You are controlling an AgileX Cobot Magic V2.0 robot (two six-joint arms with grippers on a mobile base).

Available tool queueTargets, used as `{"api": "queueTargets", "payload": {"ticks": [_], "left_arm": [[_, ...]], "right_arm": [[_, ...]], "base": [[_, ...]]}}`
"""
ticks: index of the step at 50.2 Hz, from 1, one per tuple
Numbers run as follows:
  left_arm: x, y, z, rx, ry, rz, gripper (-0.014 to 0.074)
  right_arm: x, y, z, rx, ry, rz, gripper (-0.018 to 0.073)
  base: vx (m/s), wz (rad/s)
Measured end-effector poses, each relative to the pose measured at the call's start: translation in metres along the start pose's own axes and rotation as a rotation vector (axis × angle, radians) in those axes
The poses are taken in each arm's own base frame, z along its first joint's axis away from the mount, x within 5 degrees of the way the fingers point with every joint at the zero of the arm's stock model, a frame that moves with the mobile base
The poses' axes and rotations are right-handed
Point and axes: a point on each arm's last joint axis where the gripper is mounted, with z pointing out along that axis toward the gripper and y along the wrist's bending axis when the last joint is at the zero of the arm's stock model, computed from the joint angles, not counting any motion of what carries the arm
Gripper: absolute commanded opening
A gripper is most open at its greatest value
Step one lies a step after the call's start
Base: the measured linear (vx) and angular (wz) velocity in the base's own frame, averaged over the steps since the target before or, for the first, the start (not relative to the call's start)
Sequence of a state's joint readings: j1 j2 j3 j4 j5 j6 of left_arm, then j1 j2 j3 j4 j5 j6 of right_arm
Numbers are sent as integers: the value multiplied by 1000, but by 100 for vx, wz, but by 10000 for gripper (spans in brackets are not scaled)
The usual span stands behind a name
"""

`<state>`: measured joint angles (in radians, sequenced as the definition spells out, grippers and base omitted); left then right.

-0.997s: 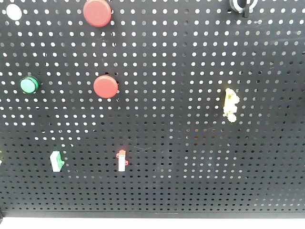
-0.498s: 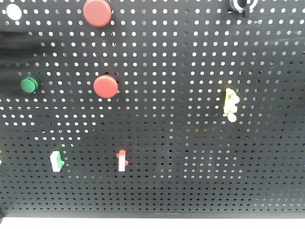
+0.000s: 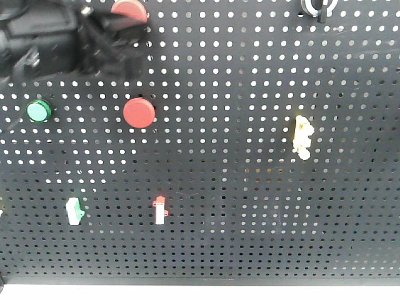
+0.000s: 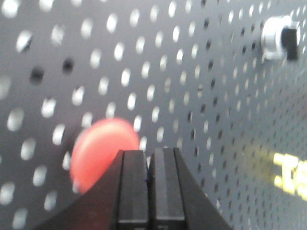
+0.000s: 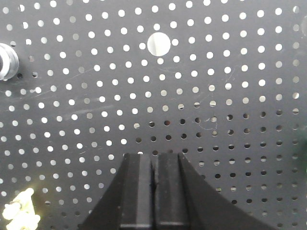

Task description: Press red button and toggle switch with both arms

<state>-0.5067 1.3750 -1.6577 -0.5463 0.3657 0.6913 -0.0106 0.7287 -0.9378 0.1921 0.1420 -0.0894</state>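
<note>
Two round red buttons sit on the black pegboard point(image 3: 250, 206): the upper red button point(image 3: 129, 7) is partly covered by my left arm, and the lower red button point(image 3: 139, 113) is fully in view. My left gripper point(image 3: 125, 31) is a blurred dark shape just in front of the upper button. In the left wrist view the left gripper point(image 4: 149, 155) is shut and empty, its tips just right of the red button point(image 4: 98, 153). A silver-collared switch with a black lever point(image 4: 280, 38) sits at the board's top right point(image 3: 315, 6). My right gripper point(image 5: 154, 160) is shut and empty, facing bare board, with the switch point(image 5: 6, 62) at the far left edge.
Also on the board are a green round button point(image 3: 39, 111), a green rocker switch point(image 3: 75, 210), a red-and-white rocker switch point(image 3: 160, 210) and a yellow part point(image 3: 302, 136). The right wrist view shows a large hole point(image 5: 159, 44) and the yellow part point(image 5: 20, 214).
My left arm has come in from the upper left, covering the white button and part of the upper red button. Nothing on the board has moved.
</note>
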Motion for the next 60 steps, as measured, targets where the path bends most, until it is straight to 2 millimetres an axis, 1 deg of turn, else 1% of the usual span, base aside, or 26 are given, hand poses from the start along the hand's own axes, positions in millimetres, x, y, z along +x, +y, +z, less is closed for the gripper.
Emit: {"api": "queueTargets", "payload": {"ticks": [9,18,22,28,34,36,38,39,40,41,46,47,48,49,52,57,60], "left_arm": [[4,1,7,-6,0,-7,1],[2,0,6,7,8,-5,1],[1,-3,1,32,30,-3,1],[2,-8,-11,72,74,8,1],[4,-13,-34,83,89,10,1],[8,-15,-42,81,94,8,1],[17,-18,-48,81,113,3,1],[18,-19,-53,76,109,2,1],[25,-20,-55,76,123,-2,1],[26,-21,-60,70,119,-2,1],[56,-27,-79,55,163,-22,1],[64,-29,-81,55,179,-30,1],[66,-30,-85,49,176,-33,1],[73,-31,-87,48,190,-42,1],[85,-34,-99,32,195,-62,1],[94,-37,-116,3,173,-91,1],[97,-39,-124,-5,162,-98,1]], "right_arm": [[0,0,0,0,1,-1,-3],[0,0,0,0,1,-1,-3],[1,0,0,-1,6,-1,-3],[2,0,0,-2,27,-2,-3],[6,1,0,-7,67,-20,-3],[8,1,0,-9,85,-34,-3],[9,1,-1,-16,103,-52,-3],[10,2,-1,-23,111,-59,-3],[11,3,-1,-26,117,-67,-3],[12,4,-1,-40,125,-79,-3],[14,15,-1,-123,141,-147,-3],[15,18,-1,-146,142,-158,-3],[15,22,0,-171,142,-167,-3],[15,25,1,-196,142,-171,-3],[15,36,5,-266,147,-181,-3],[15,62,21,-392,170,-188,-3],[15,79,35,-452,185,-194,-3]], "base": [[0,0],[0,0],[0,0],[0,0],[0,0],[0,0],[0,0],[0,0],[0,0],[0,0],[0,0],[0,0],[0,0],[0,0],[0,0],[0,0],[0,0]]}}
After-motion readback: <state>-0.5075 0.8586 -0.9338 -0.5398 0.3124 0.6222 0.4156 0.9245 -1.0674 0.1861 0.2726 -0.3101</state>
